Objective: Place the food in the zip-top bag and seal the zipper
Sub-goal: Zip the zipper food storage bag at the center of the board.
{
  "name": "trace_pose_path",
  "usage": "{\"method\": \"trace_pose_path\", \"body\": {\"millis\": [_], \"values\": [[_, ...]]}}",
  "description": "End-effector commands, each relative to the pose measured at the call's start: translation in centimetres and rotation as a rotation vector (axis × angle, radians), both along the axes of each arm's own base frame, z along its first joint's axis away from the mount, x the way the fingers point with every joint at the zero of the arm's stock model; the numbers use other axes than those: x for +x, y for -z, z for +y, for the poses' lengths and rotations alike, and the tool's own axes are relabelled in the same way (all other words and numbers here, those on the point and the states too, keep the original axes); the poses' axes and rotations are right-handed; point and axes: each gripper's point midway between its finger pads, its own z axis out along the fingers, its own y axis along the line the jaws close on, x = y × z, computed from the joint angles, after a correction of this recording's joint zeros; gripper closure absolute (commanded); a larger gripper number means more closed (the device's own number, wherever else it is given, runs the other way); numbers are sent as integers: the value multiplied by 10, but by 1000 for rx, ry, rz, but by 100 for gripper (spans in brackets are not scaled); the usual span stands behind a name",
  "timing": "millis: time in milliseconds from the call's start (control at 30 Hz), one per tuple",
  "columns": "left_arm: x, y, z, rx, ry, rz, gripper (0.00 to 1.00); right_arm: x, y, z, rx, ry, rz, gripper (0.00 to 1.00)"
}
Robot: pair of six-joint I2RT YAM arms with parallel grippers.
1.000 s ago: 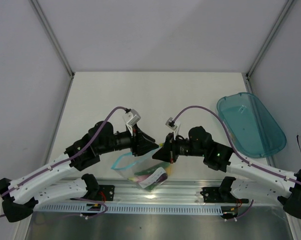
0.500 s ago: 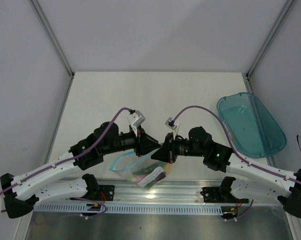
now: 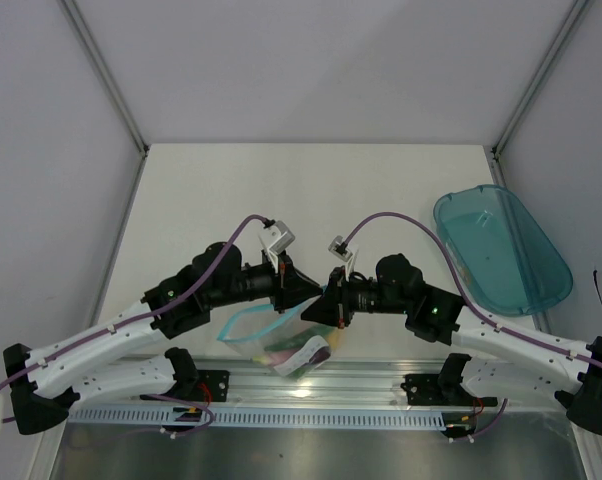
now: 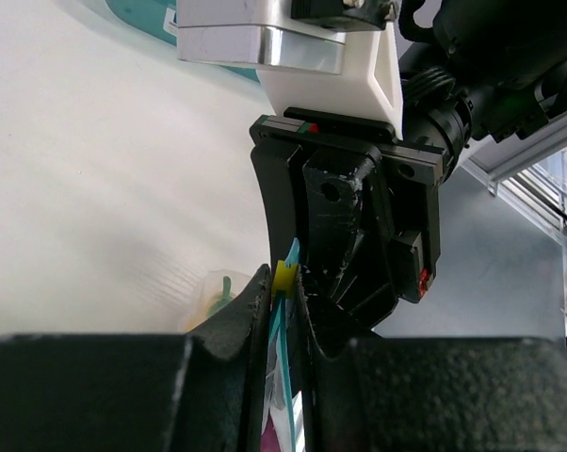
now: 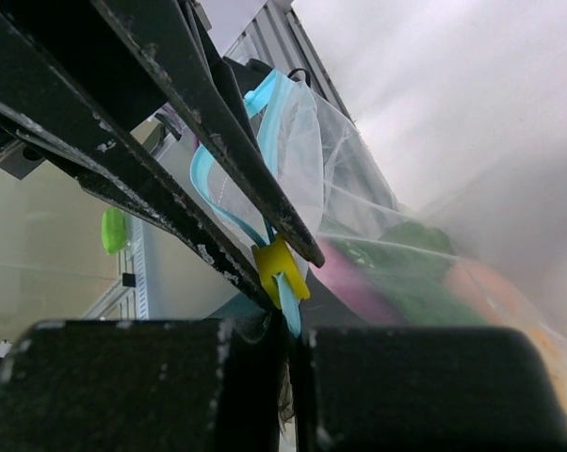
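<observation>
Reaching inward, left tool and right tool meeting tip to tip, each pinching the zipper

This is looking like a robotics lab test cell: plain pale grey partition walls are enclosing a bare white tabletop, and a white-and-black left robot arm and its matching right arm are sitting bolted to a slotted silver aluminium rail.

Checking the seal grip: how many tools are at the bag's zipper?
2. The left tool straddles the zipper beside its yellow slider; the right tool is shut on the zipper from the opposite side.
</observation>
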Motion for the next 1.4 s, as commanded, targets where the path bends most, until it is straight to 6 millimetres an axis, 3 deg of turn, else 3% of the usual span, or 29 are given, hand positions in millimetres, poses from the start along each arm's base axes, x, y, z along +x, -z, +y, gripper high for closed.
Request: {"method": "trace_pose_path", "body": {"millis": [0,33,67,100,600,733,933,1000,1033,1100,1200,1333,1367], "values": [[-10,-22,-5,-52,71,-49,83,-2,-21,5,70,-15,-42,100],[-11,-23,-5,-58,76,-48,86,0,-20,5,68,-6,-43,100],[-13,-23,-5,-60,83,-44,97,0,-19,5,64,-3,-41,100],[-15,-23,-5,-62,92,-40,99,0,-19,4,62,-1,-41,100],[-26,-11,1,-32,127,-4,99,18,-25,-14,91,138,-72,100],[-28,-7,1,-18,142,1,99,12,-29,-16,113,113,-67,100],[-33,-15,0,-30,176,-13,99,3,-23,-12,93,38,-66,100],[-34,-17,-1,-30,186,-17,99,1,-28,-13,89,13,-94,89],[-34,-19,-1,-31,190,-24,100,-1,-24,-15,56,-2,-88,74],[-36,-21,-3,-30,207,-29,99,-3,-28,-17,26,-35,-125,69],[-37,-21,-5,-18,223,-25,99,-1,-27,-25,-26,-64,-154,78],[-38,-20,-8,-16,241,-16,99,3,-34,-35,-46,-99,-188,100],[-39,-19,-8,-14,244,-13,99,5,-33,-36,-51,-104,-187,100]]}}
